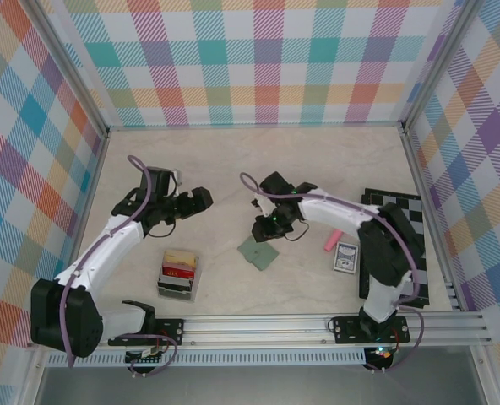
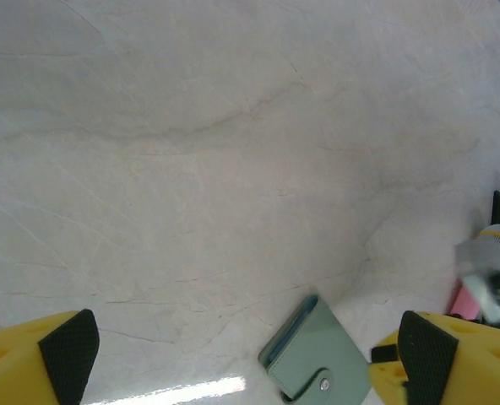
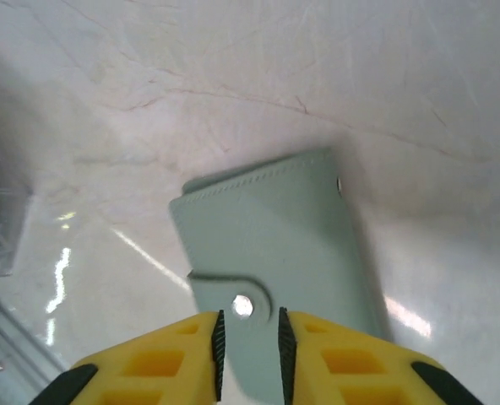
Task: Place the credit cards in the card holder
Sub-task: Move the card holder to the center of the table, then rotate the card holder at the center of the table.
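The sage-green card holder (image 1: 258,251) lies flat and snapped closed on the table, between the two arms. My right gripper (image 1: 264,226) hovers just over its far edge. In the right wrist view the card holder (image 3: 275,245) lies under my right gripper (image 3: 248,342), whose jaws stand a narrow gap apart, with the snap tab seen through the gap and nothing pinched. My left gripper (image 1: 198,201) is wide open and empty to the left of the card holder (image 2: 322,354), fingertips (image 2: 68,350) far apart. The credit cards (image 1: 180,264), red and tan, stand in a clear rack.
The clear card rack (image 1: 178,278) sits near the front, left of the holder. A pink stick (image 1: 333,240) and a blue playing-card box (image 1: 345,257) lie to the right, beside a black checkered board (image 1: 402,211). Checked walls enclose the table.
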